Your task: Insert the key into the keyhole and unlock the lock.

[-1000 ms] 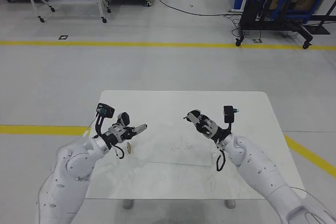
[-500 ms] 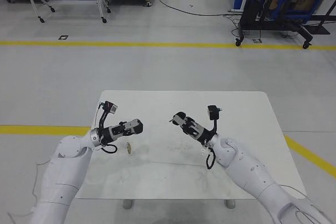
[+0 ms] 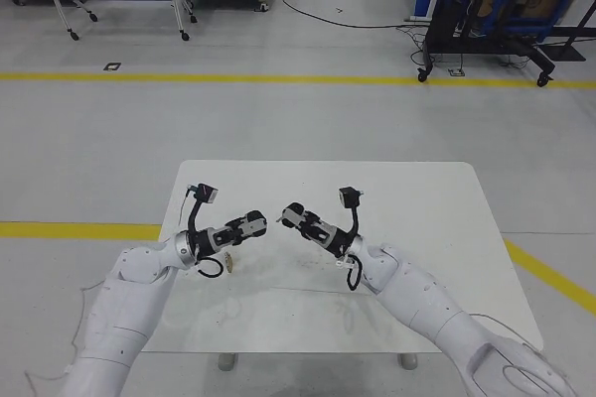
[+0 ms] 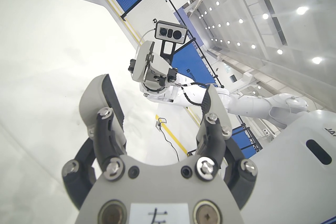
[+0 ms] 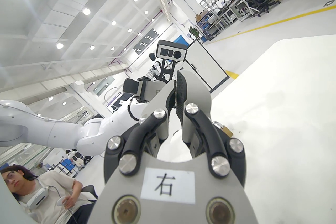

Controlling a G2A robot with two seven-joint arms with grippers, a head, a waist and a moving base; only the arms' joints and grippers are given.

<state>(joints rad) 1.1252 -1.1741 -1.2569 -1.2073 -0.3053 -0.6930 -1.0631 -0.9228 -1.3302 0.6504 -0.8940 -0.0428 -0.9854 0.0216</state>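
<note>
A small brass padlock [image 3: 230, 262] lies on the white table [image 3: 427, 198], near its left side, and shows again in the right wrist view as the padlock [image 5: 226, 130]. My left gripper [image 3: 257, 224] hangs above the table just right of the lock. It is open, and in its own view the left gripper [image 4: 157, 84] has nothing between its fingers. My right gripper [image 3: 289, 213] faces it a short gap away, held above the table. Its pads are pressed shut at the right gripper [image 5: 176, 76]. I cannot make out a key between them.
The table's edge [image 3: 328, 163] runs along the far side, with grey floor and a yellow line [image 3: 60, 229] beyond. Racks and carts [image 3: 487, 40] stand far back. The right half of the table holds only my right arm above it.
Both grippers have moved inward toward each other over the table's middle. The right one travelled left and the left one right, leaving a small gap. The padlock has stayed put.
</note>
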